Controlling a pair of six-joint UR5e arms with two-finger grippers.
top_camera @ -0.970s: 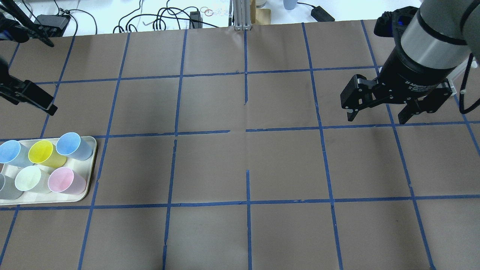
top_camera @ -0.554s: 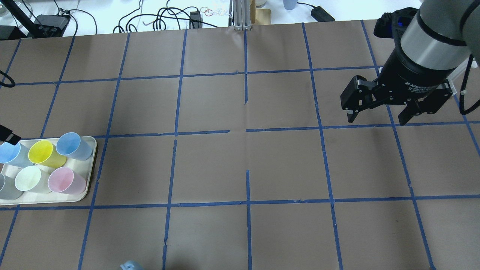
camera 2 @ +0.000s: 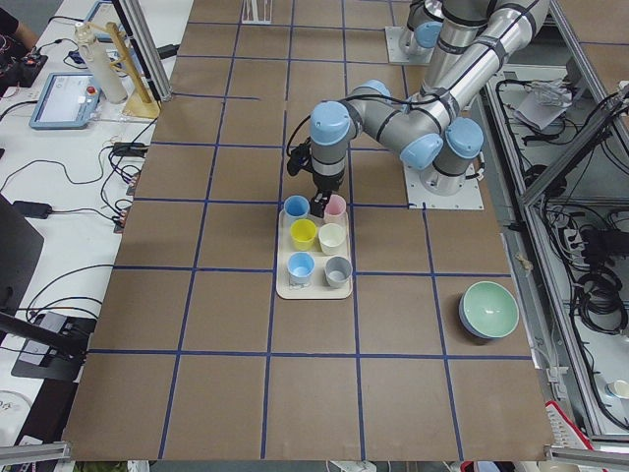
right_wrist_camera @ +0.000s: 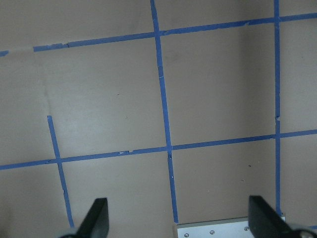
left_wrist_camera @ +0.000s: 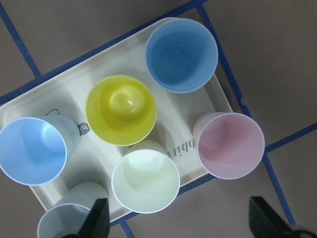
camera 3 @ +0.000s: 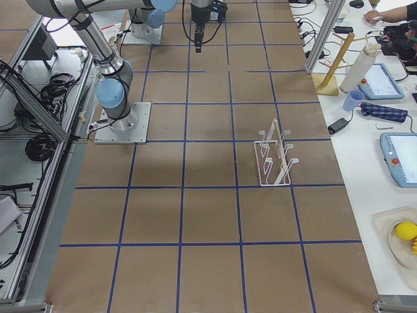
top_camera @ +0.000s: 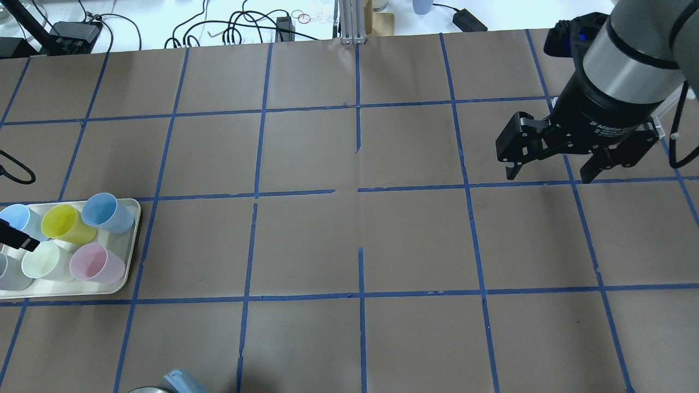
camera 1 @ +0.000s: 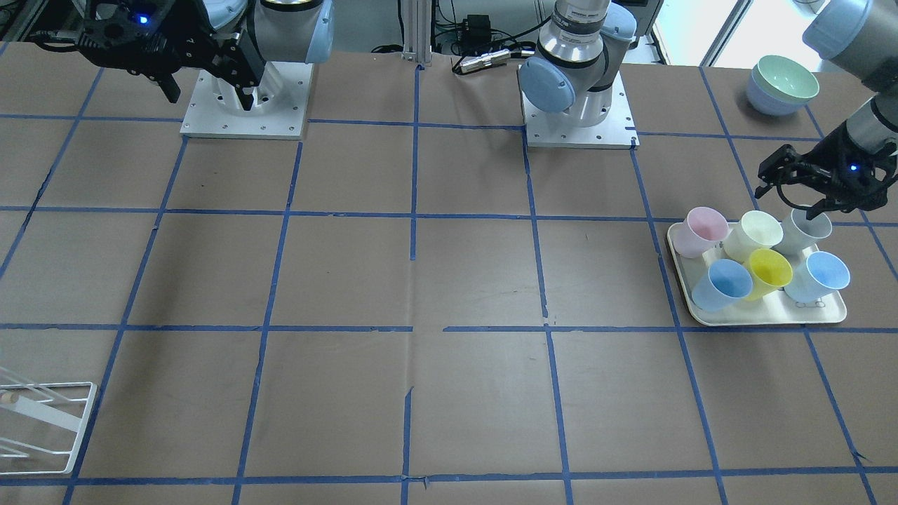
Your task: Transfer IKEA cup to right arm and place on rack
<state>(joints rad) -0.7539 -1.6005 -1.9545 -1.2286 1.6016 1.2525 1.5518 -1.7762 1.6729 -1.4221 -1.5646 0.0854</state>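
The IKEA cup (top_camera: 41,261), pale cream-white, stands upright on the cream tray (top_camera: 132,240) at the table's left, among other cups. It also shows in the front view (camera 1: 754,235) and in the left wrist view (left_wrist_camera: 145,183). My left gripper (camera 1: 784,200) hovers open and empty above the tray's near-left part. In the left wrist view (left_wrist_camera: 178,225) the cup lies between its fingertips, a little to the left. In the overhead view only one fingertip (top_camera: 19,240) shows. My right gripper (top_camera: 549,176) is open and empty, high over the right far side. The white wire rack (camera 3: 277,156) stands at the table's right end.
On the tray stand a pink cup (top_camera: 95,262), a yellow cup (top_camera: 63,222), two blue cups (top_camera: 104,210) and a grey cup (top_camera: 5,273), close around the cream one. Stacked bowls (camera 1: 782,84) sit beyond the tray on my left.
My left gripper has moved from the far left toward the near side and now hangs over the tray's cups. The right arm has barely moved.
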